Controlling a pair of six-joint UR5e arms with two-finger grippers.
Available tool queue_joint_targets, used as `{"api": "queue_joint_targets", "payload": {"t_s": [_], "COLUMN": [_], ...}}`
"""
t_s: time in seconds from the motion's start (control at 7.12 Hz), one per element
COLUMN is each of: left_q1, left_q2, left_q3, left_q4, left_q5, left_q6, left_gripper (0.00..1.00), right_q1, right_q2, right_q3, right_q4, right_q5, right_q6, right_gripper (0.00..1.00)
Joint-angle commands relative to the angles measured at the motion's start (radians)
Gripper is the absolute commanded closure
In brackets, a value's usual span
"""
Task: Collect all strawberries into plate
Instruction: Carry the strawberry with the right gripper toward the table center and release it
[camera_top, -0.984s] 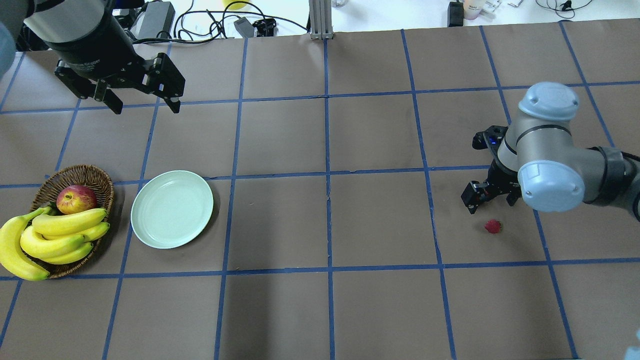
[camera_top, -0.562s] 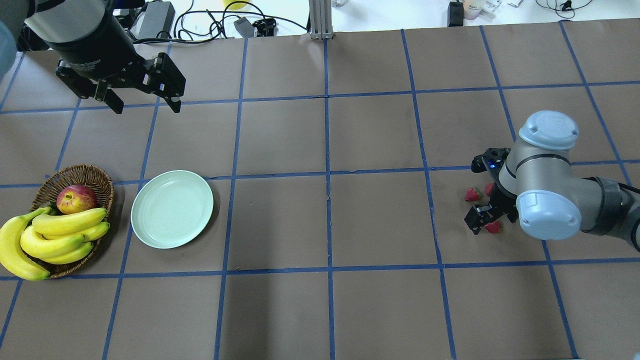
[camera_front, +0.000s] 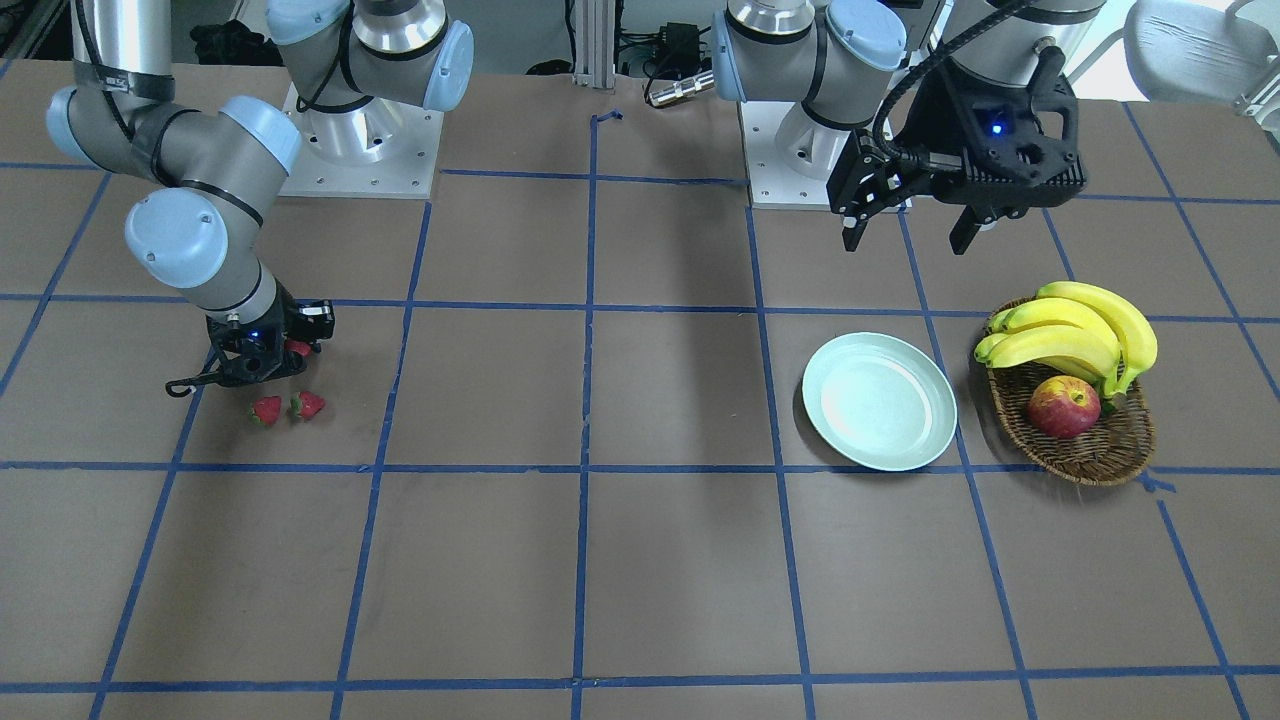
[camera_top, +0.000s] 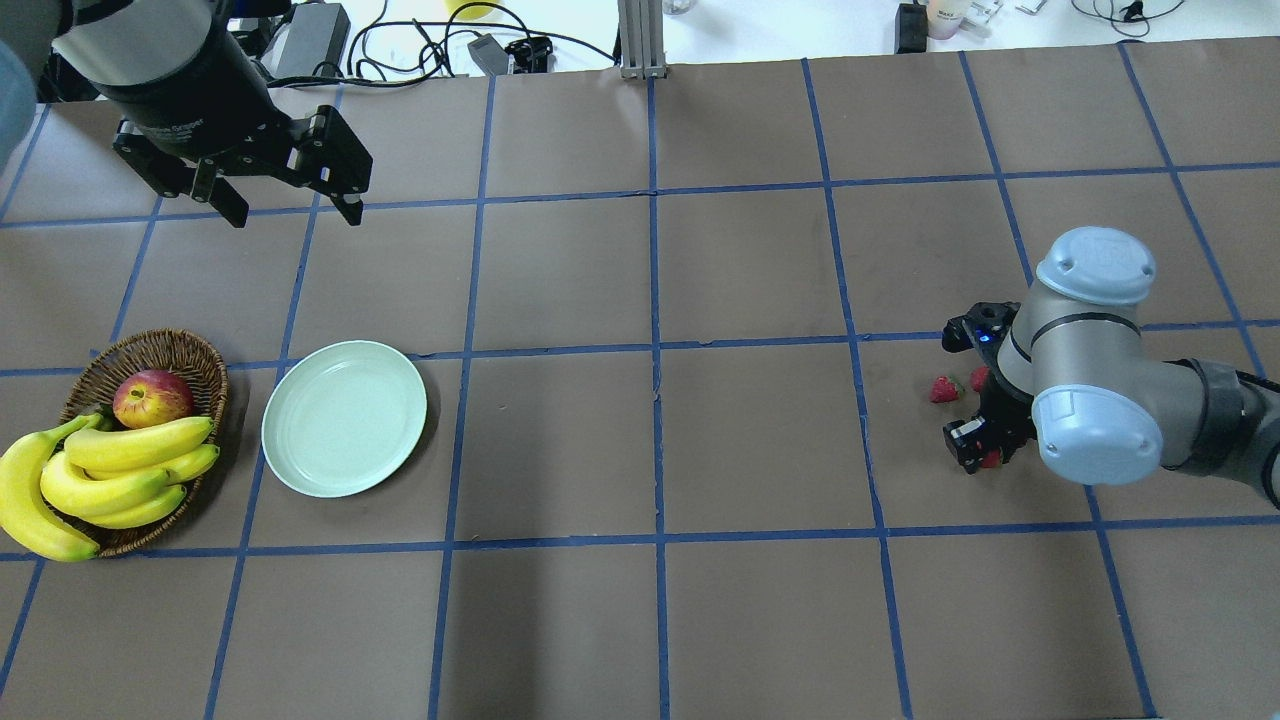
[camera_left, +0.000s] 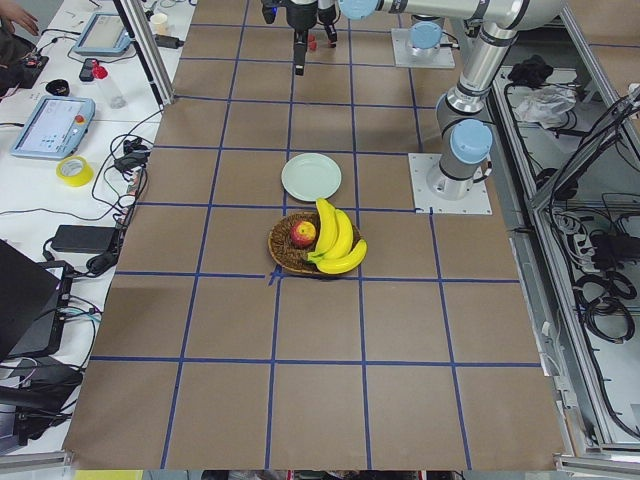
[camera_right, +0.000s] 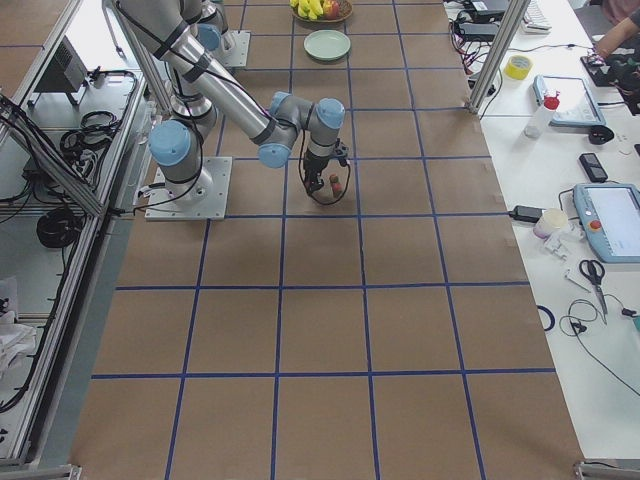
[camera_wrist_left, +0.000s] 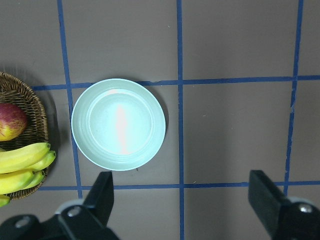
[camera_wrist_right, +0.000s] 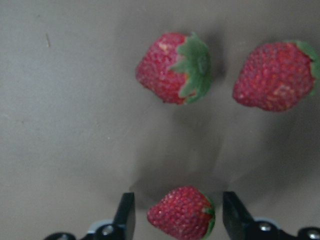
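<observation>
R claw (camera_wrist_right: 179, 202) part-open astride 1 red, seed-pitted, green-capped strawberry (camera_wrist_right: 181, 215), 2 other strawberries (camera_wrist_right: 170, 67) (camera_wrist_right: 275, 75) just beyond; L claw (camera_wrist_left: 181, 177) wide open.

Brings the black two-finger right gripper (camera_wrist_right: 178, 196) down astride a tiny red green-capped strawberry (camera_wrist_right: 181, 212), fingers clear of it, uncovering two more strawberries (camera_wrist_right: 172, 67) (camera_wrist_right: 275, 75).

Robotics lab, not a domestic room. Robot arms (camera_front: 190, 190) are bolted through metal base plates (camera_front: 405, 168) to a surface (camera_top: 640, 450) papered brown and ruled into squares with blue tape (camera_top: 560, 349). An aluminium frame post (camera_top: 637, 40) stands at the edge. Side benches hold touchscreen pendants (camera_right: 610, 220), a yellow tape roll (camera_left: 63, 175), scissors (camera_right: 592, 272), a power brick (camera_top: 315, 40) and coiled cables (camera_right: 55, 228).
</observation>
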Motion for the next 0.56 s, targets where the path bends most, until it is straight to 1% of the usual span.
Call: {"api": "queue_joint_targets", "payload": {"t_s": [0.0,0.14,0.28,0.42], "left_q1": [-0.001,0.000,0.000,0.000], "left_q2": [0.000,0.000,0.000,0.000], "left_q3": [0.000,0.000,0.000,0.000], "left_q4": [0.000,0.000,0.000,0.000], "left_q5": [-0.001,-0.001,-0.001,0.001], "left_q6": [0.000,0.000,0.000,0.000], "left_gripper": [0.05,0.05,0.05,0.05], "right_q1": [0.009,0.037,0.127,0.241], "right_q2": [-0.015,-0.024,-0.024,-0.011], "right_q3": [-0.015,-0.044,-0.088,-0.137], "right_q4": [0.002,0.032,0.093,0.114], "right_q5": [0.006,0.018,0.020,0.020], "right_q6": [0.038,0.112,0.226,0.381], "right_gripper": [0.63,0.62,0.62,0.62]}}
